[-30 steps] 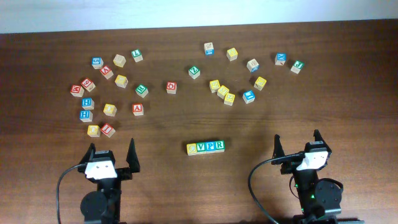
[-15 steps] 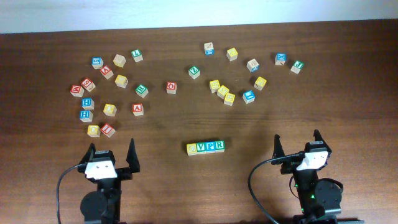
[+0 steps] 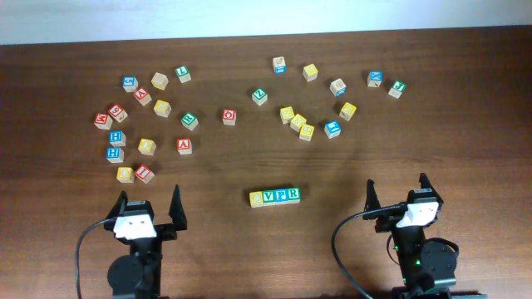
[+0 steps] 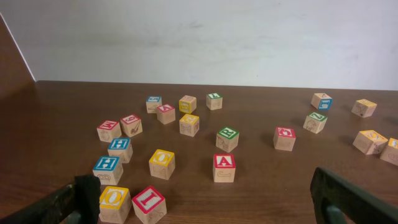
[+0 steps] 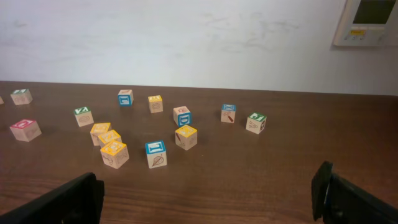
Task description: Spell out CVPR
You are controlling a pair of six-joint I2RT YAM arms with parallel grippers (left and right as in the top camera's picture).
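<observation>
Four letter cubes stand touching in a row at the front middle of the table in the overhead view: a yellow-faced cube (image 3: 256,198), a green V (image 3: 268,197), a blue P (image 3: 280,195) and a green R (image 3: 293,194). My left gripper (image 3: 150,203) is open and empty at the front left, well left of the row. My right gripper (image 3: 397,190) is open and empty at the front right. Neither wrist view shows the row. The left fingers (image 4: 205,199) and the right fingers (image 5: 208,193) frame bare table.
Several loose letter cubes lie scattered across the back of the table. A red I cube (image 3: 144,174) and a yellow O cube (image 3: 125,174) sit just ahead of my left gripper. A red A cube (image 4: 224,167) stands further out. A yellow and blue cluster (image 3: 306,124) lies back right.
</observation>
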